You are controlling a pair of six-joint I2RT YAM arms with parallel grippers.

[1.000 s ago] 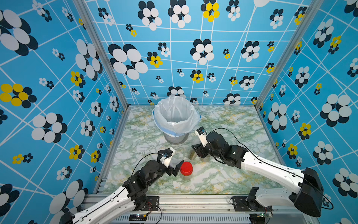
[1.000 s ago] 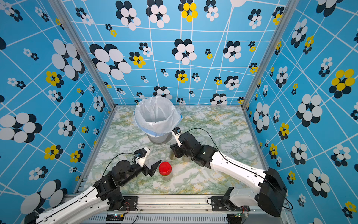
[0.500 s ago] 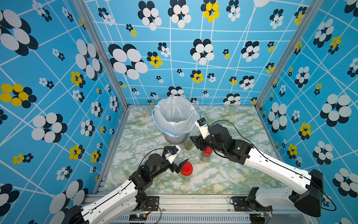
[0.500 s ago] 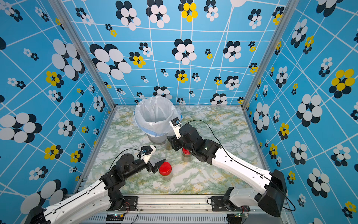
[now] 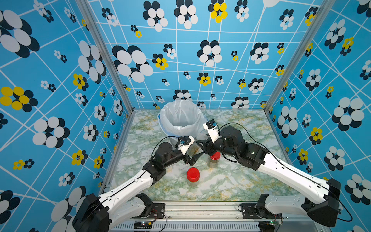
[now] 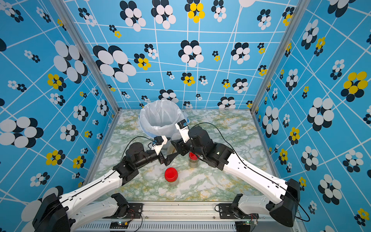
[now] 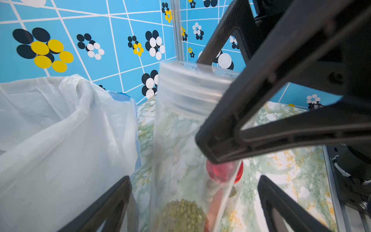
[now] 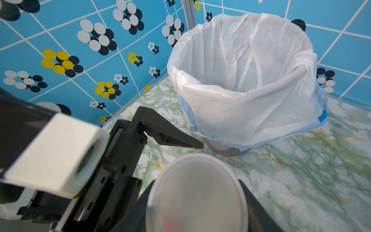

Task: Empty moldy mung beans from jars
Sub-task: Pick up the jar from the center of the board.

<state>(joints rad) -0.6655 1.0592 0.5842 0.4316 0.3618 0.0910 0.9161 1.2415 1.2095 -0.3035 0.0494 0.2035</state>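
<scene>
The right tool [image 5: 201, 145], clenched on the tall jar [image 7: 180, 140] just under its clear lid [image 8: 196, 192], has brought it close to the bin [image 5: 180, 120]. The left tool [image 5: 193, 156] has followed, released, its fingers straddling the jar's lower body where the mung beans [image 7: 181, 215] sit. This looks like bracing for unscrewing.

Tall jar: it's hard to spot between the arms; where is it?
In a top view the tall jar is in front of the white-lined bin, gripped by the right claw, with the left claw open around its lower part.
</scene>
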